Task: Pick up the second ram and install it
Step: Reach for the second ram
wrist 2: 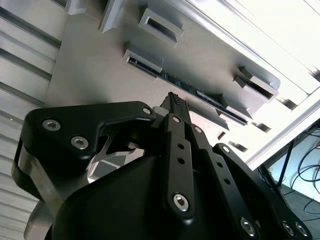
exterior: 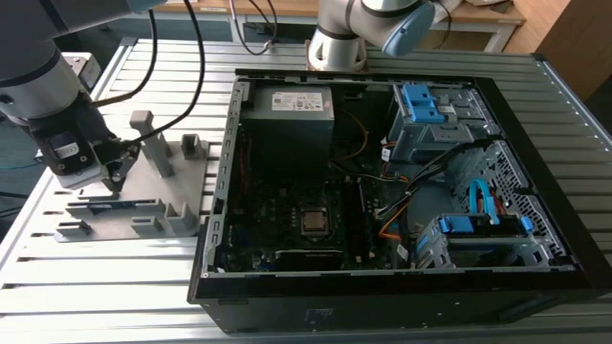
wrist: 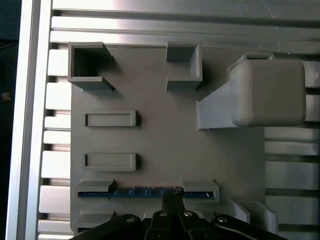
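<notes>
My tool (exterior: 112,180) hangs over the gray holder (exterior: 182,188) on the worktop (exterior: 86,287), at the exterior view's left; it's shut, pinching nothing. Second ram (wrist: 135,192) stands on edge in the holder's slot, tool at its middle. Best to grip centred and lift straight, no twist. Open computer case (exterior: 540,136) sits to the right.

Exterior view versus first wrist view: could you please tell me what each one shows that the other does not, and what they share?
The exterior view contributes the open computer case with its motherboard and power supply. The first wrist view contributes a top-down look at the second ram standing on edge in its slot, beside two empty slots. Both show the gray holder tray and the gripper poised at it.
</notes>
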Controlling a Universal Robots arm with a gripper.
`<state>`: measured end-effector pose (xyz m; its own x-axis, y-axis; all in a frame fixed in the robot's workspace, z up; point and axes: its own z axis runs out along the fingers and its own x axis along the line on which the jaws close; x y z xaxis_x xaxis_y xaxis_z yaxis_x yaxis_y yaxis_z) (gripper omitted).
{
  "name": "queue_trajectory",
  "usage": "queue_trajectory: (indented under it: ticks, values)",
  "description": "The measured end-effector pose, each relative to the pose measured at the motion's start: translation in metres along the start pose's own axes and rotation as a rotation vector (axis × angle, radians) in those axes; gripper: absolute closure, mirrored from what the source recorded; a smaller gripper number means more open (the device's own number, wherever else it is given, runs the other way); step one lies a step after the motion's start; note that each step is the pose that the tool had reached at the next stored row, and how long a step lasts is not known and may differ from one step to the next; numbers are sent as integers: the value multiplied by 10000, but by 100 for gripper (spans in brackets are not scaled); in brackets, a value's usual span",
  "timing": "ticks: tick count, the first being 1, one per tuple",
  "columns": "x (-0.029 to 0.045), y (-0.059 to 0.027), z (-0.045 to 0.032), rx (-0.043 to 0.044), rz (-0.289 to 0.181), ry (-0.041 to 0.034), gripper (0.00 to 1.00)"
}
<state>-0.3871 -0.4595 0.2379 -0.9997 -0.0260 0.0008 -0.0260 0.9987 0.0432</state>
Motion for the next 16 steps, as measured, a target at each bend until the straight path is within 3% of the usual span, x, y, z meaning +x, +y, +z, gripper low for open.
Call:
queue_trajectory:
  ticks: [9,16]
  values:
    - [63,-2,77,7,0,-1,90]
    - [69,-2,89,6,0,0,90]
